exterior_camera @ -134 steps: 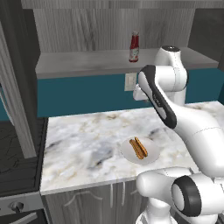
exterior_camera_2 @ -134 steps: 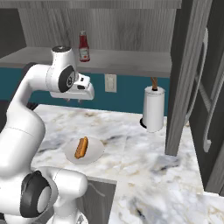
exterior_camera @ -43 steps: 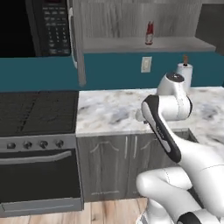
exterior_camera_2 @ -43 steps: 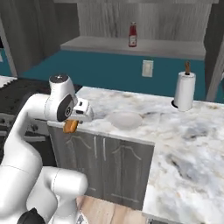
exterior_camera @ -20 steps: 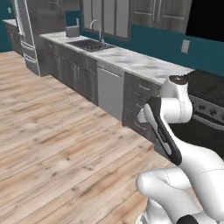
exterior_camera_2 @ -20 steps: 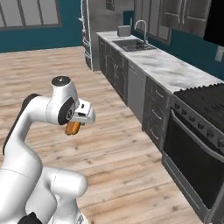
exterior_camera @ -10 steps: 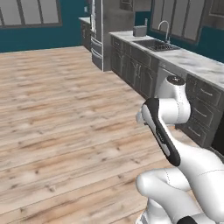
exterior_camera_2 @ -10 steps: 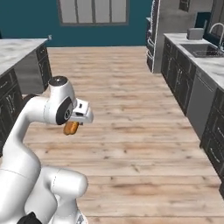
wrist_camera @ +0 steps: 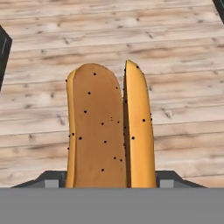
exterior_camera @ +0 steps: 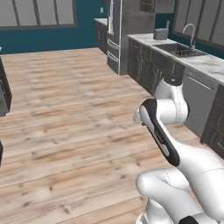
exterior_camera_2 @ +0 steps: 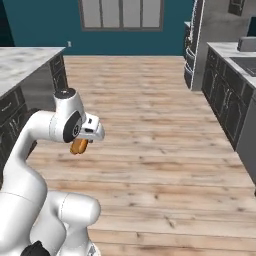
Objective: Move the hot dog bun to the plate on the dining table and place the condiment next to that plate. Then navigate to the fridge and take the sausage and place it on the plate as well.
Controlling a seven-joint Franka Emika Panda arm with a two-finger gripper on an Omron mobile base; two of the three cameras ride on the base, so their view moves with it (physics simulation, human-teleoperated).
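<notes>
The gripper [exterior_camera_2: 80, 145] pinches the hot dog bun [wrist_camera: 109, 127] (its 2 golden halves upright in the hand view) above the wooden floor [exterior_camera_2: 160, 125], fridge [exterior_camera: 120, 30] well beyond.

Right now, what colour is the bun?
Golden-orange and brown with small dark specks; the bun shows best in the hand view.

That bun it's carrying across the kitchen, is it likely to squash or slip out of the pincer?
Probably soft: the hot dog bun is split lengthwise, so a hard squeeze could press its halves together. It looks light for its size, hanging from the pincer without sagging. Slipping seems unlikely, since it sits deep between the fingers, though its smooth crust might slide if jolted.
</notes>
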